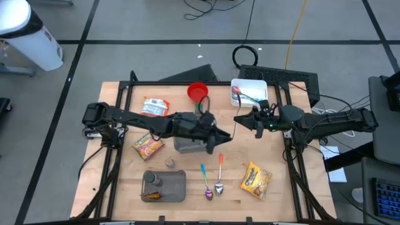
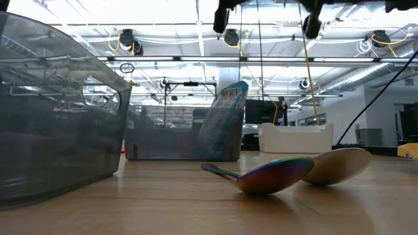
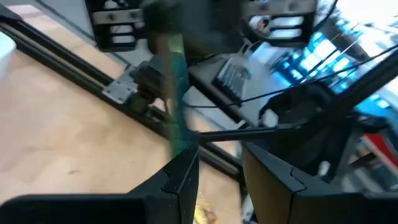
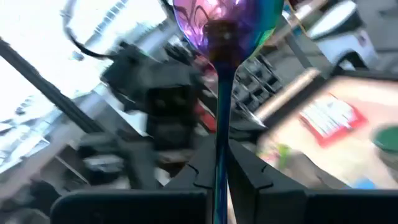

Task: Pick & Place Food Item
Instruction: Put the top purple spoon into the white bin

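A pale wooden table point(image 1: 187, 206) sits on grey floor; the right gripper point(image 4: 217, 163) is pinched on a thin iridescent metal spoon point(image 4: 225, 25); the left gripper point(image 3: 217, 171), above a clear plastic bin point(image 1: 187, 145), is part open around a thin teal item point(image 3: 177, 93); a crinkly yellow snack bag point(image 1: 256, 179) lies near the front right.

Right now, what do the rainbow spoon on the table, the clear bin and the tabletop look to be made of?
Rainbow spoon: probably metal with an iridescent coating; its bowl is glossy and shifts from purple to green and gold.
Clear bin: likely smoky transparent plastic; the room shows through its walls, and it has a moulded handle cut-out.
Tabletop: looks like light wood or wood laminate; pale tan, faintly grained, with a soft sheen.
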Controlling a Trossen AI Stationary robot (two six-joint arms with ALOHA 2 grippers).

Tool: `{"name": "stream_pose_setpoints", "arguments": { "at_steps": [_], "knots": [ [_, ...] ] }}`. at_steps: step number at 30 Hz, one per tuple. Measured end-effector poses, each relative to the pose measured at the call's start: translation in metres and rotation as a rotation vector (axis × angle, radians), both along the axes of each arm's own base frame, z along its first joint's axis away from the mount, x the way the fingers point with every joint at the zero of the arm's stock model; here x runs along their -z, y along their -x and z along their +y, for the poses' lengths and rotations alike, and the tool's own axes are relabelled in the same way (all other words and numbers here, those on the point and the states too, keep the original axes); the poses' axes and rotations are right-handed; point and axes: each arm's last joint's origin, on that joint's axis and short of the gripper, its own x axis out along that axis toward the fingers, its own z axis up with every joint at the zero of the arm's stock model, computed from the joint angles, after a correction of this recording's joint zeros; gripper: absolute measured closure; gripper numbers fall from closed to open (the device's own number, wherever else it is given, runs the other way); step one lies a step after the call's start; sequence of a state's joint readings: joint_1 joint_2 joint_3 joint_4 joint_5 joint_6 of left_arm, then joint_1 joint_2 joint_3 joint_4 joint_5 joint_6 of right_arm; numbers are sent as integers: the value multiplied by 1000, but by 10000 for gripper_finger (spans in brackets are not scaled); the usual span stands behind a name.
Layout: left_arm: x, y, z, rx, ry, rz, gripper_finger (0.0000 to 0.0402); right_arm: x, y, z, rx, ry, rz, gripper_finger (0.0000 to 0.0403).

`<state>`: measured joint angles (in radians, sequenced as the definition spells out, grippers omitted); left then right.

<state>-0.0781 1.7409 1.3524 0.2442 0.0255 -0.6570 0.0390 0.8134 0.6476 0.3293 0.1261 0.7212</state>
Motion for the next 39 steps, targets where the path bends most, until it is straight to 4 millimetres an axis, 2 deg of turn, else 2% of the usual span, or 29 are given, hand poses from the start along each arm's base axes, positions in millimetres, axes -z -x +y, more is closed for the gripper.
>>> {"name": "stream_pose_setpoints", "arguments": {
  "at_steps": [3, 13, 24, 27, 31, 39],
  "knots": [
    [-4, -7, 5, -10, -23, 9, 273, -5, 0, 1, -3, 0, -50, 395],
    [-5, -7, 16, -55, -24, 5, 273, -7, -2, 1, 0, 8, -78, 395],
    [-4, -7, 20, -61, -22, 7, 275, -3, -19, 1, 8, 27, -123, 395],
    [-5, -7, 19, -60, -19, 6, 296, -3, -21, 1, 7, 25, -134, 395],
    [-5, -7, 19, -58, -21, 5, 345, -3, -22, 1, 8, 32, -138, 395],
    [-5, -7, 19, -37, -15, 2, 346, -4, -22, 1, 6, 28, -143, 395]
  ]
}}
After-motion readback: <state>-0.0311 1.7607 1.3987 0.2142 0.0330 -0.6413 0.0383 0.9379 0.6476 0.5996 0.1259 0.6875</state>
